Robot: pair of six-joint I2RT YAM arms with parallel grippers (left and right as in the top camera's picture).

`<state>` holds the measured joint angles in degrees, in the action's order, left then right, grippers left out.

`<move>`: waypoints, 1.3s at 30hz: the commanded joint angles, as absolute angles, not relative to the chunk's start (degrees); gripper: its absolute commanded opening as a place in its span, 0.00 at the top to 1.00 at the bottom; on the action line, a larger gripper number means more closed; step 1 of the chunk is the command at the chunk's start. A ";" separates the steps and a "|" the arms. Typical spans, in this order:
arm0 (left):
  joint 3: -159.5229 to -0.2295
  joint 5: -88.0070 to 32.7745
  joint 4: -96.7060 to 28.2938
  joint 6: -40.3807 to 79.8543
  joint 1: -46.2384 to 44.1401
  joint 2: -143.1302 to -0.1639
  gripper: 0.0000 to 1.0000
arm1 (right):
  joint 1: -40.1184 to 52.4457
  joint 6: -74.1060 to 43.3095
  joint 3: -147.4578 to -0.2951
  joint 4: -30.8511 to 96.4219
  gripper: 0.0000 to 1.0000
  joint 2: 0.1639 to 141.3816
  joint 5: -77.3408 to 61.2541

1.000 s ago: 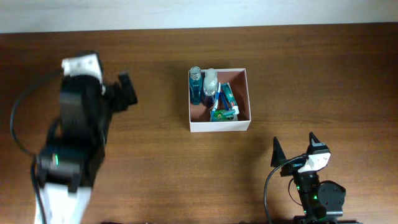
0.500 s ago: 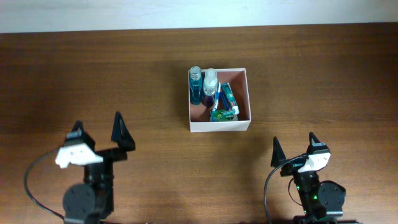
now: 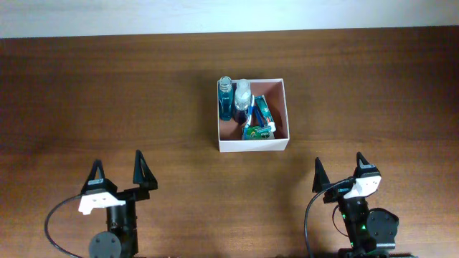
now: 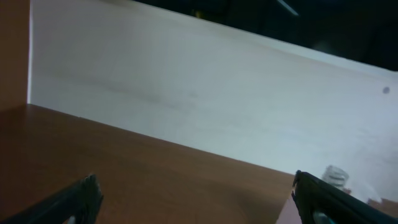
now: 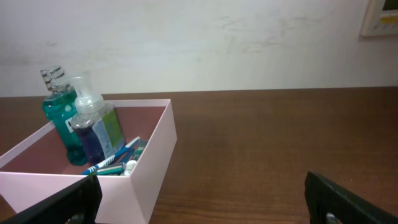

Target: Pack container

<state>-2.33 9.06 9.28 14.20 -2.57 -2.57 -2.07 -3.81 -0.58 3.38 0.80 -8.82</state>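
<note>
Container looks packed on your bench.
Your left gripper and right gripper stand spread, empty; a careless reach could topple the upright bottles (far-left corner).

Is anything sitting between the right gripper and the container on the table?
Nothing visible does. Only bare table lies between the right gripper and the container. The right wrist view shows the container's near wall with nothing in front of it. The gripper is open and empty.
</note>
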 commanded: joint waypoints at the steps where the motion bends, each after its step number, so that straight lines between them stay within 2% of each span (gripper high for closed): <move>1: -0.49 5.30 8.34 13.02 -1.43 -0.25 0.01 | -2.33 -3.40 -0.32 3.68 0.01 0.21 -8.34; 6: -0.49 5.32 5.28 10.74 -1.21 -0.25 0.01 | -2.33 -3.42 -0.32 3.68 0.01 0.21 -8.34; 12: -0.49 5.02 -4.56 10.55 -1.21 -0.25 0.01 | -2.33 -3.42 -0.32 3.68 0.01 0.21 -8.34; 21: -0.51 -0.12 -4.78 4.14 -1.21 -0.25 0.01 | -2.33 -3.40 -0.32 3.68 0.01 0.21 -8.34; 39: -0.51 0.16 -4.78 4.21 -1.21 -0.30 0.01 | -2.33 -3.42 -0.32 3.68 0.01 0.21 -8.32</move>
<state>-0.64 1.43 -4.38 5.34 -1.52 -0.78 -2.07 -3.81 -0.58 3.36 0.80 -8.82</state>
